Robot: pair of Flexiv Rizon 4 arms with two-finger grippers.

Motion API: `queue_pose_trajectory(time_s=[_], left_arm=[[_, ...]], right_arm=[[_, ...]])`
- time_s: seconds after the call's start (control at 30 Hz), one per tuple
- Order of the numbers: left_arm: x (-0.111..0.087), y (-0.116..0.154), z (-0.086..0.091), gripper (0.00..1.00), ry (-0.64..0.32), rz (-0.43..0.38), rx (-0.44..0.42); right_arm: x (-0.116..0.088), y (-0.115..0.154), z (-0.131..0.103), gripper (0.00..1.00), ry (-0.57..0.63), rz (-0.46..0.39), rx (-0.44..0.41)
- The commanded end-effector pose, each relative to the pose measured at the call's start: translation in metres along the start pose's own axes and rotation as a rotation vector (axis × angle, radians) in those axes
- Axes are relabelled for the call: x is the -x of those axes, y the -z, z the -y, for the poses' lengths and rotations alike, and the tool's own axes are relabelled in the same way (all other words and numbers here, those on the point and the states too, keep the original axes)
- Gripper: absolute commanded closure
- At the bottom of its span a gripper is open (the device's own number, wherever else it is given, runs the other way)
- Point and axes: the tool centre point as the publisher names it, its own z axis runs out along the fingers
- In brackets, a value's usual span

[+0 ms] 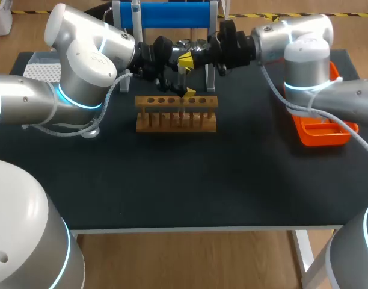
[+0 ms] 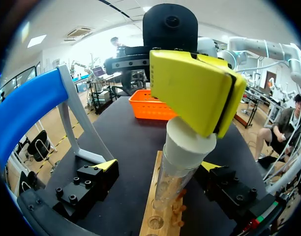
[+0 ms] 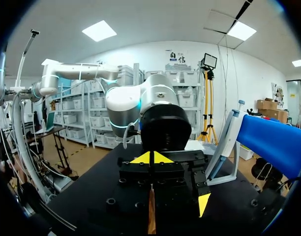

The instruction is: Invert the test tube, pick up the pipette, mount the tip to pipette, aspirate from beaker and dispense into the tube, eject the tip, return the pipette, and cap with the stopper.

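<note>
Test tube stands upright in the wooden rack, in a hole right of the rack's middle. White stopper sits in its mouth. R gripper is directly above the rack, tips closed together and resting on the stopper top. L gripper is also over the rack, fingers wide, one each side of the tube w/o touching it. Blue pipette stand is behind the rack. Orange tray is well to the rack's right.
</note>
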Motion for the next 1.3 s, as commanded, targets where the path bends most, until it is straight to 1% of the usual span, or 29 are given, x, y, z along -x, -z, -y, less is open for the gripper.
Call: queue_pose_trajectory(time_s=[0.03,0.33,0.57,0.83,0.87,0.9,0.93,0.97,1.13,1.3], left_arm=[[0.001,0.0,0.0,0.0,0.001,-0.003,0.003],[0.001,0.0,0.0,0.0,0.001,-0.003,0.003],[0.001,0.0,0.0,0.0,0.001,-0.003,0.003],[0.001,0.0,0.0,0.0,0.001,-0.003,0.003],[0.001,0.0,0.0,0.0,0.001,-0.003,0.003],[0.001,0.0,0.0,0.0,0.001,-0.003,0.003],[0.001,0.0,0.0,0.0,0.001,-0.003,0.003],[0.001,0.0,0.0,0.0,0.001,-0.003,0.003],[0.001,0.0,0.0,0.0,0.001,-0.003,0.003],[0.001,0.0,0.0,0.0,0.001,-0.003,0.003]], right_arm=[[0.005,-0.001,0.004,1.0,-0.006,-0.008,0.006],[0.01,-0.002,0.011,1.0,-0.06,-0.013,0.045],[0.01,-0.003,0.016,1.0,-0.069,-0.011,0.044],[0.01,0.012,-0.007,1.0,-0.027,0.019,0.095],[0.01,0.016,-0.01,0.94,-0.019,0.025,0.092],[0.009,0.019,-0.013,0.67,-0.01,0.036,0.088],[0.009,0.023,-0.016,0.21,-0.005,0.043,0.089],[0.008,0.028,-0.018,0.0,0.007,0.051,0.077],[0.005,0.051,-0.022,0.0,0.052,0.096,0.025],[0.003,0.073,-0.012,0.0,0.082,0.139,-0.052]])
